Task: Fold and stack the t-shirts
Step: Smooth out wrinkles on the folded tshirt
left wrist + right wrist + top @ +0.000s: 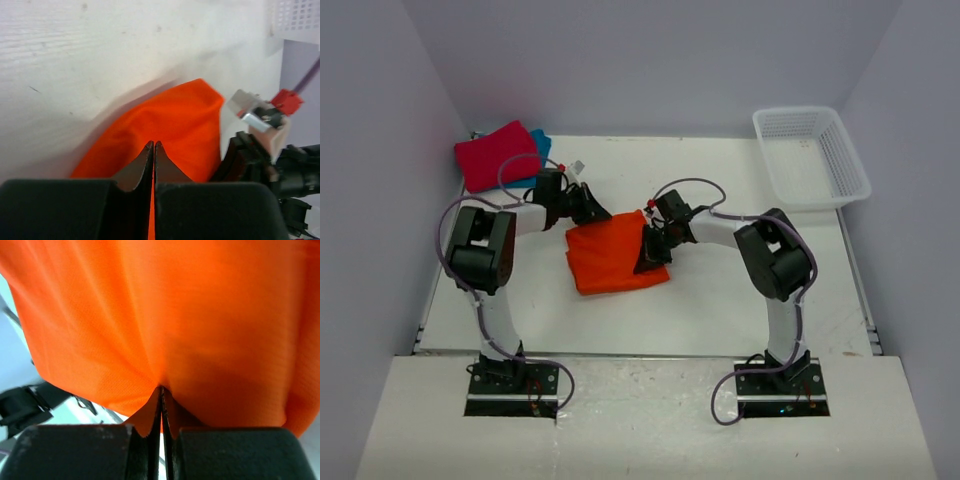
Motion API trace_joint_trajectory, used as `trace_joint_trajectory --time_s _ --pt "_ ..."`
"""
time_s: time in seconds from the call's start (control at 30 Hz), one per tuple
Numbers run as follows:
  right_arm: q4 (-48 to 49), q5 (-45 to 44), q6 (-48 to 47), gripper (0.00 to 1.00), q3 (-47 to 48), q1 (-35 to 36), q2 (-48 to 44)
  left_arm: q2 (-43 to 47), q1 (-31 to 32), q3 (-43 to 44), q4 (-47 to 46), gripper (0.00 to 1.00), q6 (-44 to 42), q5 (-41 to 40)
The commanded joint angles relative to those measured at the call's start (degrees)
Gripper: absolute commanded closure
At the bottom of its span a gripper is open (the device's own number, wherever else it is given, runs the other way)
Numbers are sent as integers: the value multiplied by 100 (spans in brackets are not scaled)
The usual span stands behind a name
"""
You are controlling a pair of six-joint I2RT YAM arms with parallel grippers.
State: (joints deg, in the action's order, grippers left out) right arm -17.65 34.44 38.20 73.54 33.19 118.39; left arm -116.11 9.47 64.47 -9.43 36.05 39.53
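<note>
The bright orange t-shirt (612, 258) lies bunched and partly folded at the middle of the table. My left gripper (598, 214) is at the middle of its far edge, and in the left wrist view its jaws (153, 143) are shut on a thin fold of the orange cloth (175, 117). My right gripper (651, 246) is at the shirt's right edge. It (161, 388) pinches the orange cloth (175, 315), which puckers at the tips and fills that view. The crimson red t-shirt (494, 155) lies folded at the back left on top of the teal blue one (542, 144).
A white lattice basket (810, 156) stands at the back right corner, and its edge shows in the left wrist view (298, 15). The right arm's wrist (262, 145) sits close beside the left gripper. Grey walls enclose the table.
</note>
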Motion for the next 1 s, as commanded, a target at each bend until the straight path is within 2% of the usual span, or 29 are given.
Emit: trace_joint_trajectory --time_s 0.0,0.17,0.27,0.43,0.73,0.8,0.97 --pt "-441 -631 -199 100 -313 302 -596 1247 159 -258 38 100 112 -235" --pt "-643 -990 -137 100 -367 574 -1606 2363 519 -724 274 100 218 -639" --pt "-888 -1193 -242 100 -17 548 -1793 2742 739 -865 546 100 218 -762" --pt "-1355 -1194 -462 100 687 268 -1503 3287 1021 -1436 688 100 253 -1051" --pt "-1522 -114 -568 100 1953 -225 -142 3368 1056 -2420 680 100 69 -1211" --pt "-1522 54 -454 100 1980 -330 96 3367 1056 -2579 610 100 42 -1184" --pt "-1355 -253 -155 100 1577 -427 360 3560 1074 -3167 460 100 165 -1079"
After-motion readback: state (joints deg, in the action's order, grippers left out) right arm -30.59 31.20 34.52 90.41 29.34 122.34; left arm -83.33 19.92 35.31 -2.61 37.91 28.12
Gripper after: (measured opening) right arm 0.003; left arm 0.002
